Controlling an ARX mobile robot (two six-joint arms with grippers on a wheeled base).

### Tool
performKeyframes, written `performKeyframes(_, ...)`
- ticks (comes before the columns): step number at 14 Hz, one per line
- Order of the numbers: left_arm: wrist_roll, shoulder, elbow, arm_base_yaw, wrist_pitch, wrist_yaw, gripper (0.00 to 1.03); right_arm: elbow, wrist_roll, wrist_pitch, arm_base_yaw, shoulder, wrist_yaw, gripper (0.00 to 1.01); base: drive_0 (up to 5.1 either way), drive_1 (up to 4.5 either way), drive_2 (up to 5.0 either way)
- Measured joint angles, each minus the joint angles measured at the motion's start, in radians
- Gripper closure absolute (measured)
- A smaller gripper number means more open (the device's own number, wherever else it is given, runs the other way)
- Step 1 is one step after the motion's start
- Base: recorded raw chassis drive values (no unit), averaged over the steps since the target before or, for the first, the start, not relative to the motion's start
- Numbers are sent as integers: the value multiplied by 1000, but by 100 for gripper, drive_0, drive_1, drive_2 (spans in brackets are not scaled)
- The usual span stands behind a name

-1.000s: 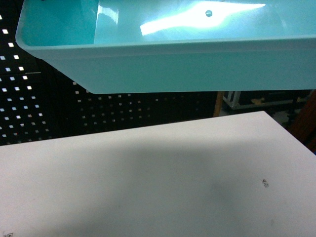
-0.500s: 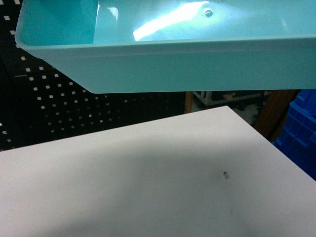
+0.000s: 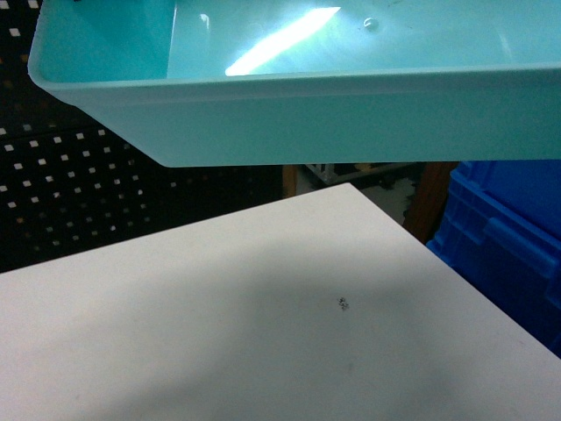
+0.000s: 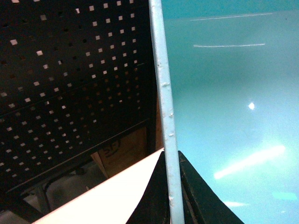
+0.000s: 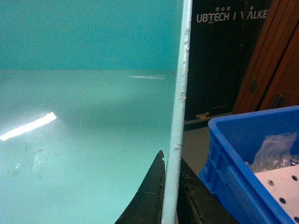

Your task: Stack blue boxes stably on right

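One blue box (image 3: 351, 114) is hanging in the air at the top of the head view, well above the white table (image 3: 219, 333), open side up, running off frame at the right and top. Light is glaring off its inner floor, and a small round mark is showing there near the middle. Its shadow is falling across the middle of the table.

Left fingers (image 4: 159, 200) are pinching the box's left rim (image 4: 163, 93), one dark finger on each side of the wall, clamped on it. Right fingers (image 5: 152, 196) are doing the same on the right rim (image 5: 180, 102), clenched on the wall from both sides. So both arms are carrying the box by opposite end walls, and neither gripper is showing in the head view.

Dark blue crate (image 3: 508, 246) is sitting just off the table's right edge, lower right in the head view, below the box's right end. Right wrist view is showing the same crate (image 5: 233, 163) just beside the box wall, apart from it, with a clear plastic bag (image 5: 275, 149) and a white perforated plate (image 5: 285, 186) inside.

Black pegboard (image 4: 70, 70) is standing behind the table on the left, with a cardboard carton (image 4: 124, 151) under it. A tiny dark speck (image 3: 343, 303) is lying on the table right of centre
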Motion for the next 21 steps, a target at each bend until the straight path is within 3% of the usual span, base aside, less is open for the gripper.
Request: performKeyframes(21,0,0,0,0,0,0,101,0,0,1,0,0,0,94,-157,-157,-157)
